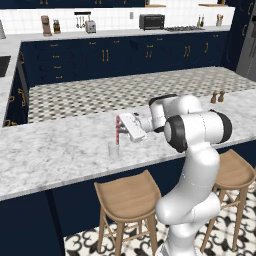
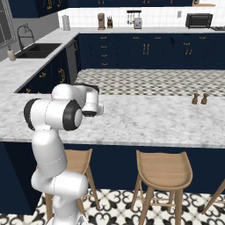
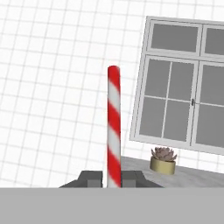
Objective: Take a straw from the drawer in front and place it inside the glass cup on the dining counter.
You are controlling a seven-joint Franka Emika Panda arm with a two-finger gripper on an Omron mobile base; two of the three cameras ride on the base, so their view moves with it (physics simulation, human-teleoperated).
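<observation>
Straw (image 3: 113, 131) already out of the drawer and clamped upright between closed fingertips of the gripper (image 1: 119, 131), poised just above the glass cup (image 1: 114, 148) on the dining counter (image 1: 55, 150); lowering and release judged still left.

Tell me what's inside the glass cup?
The straw stands upright with its lower end just above the glass cup, held by the end effector. The cup's bottom is too small to make out.
</observation>
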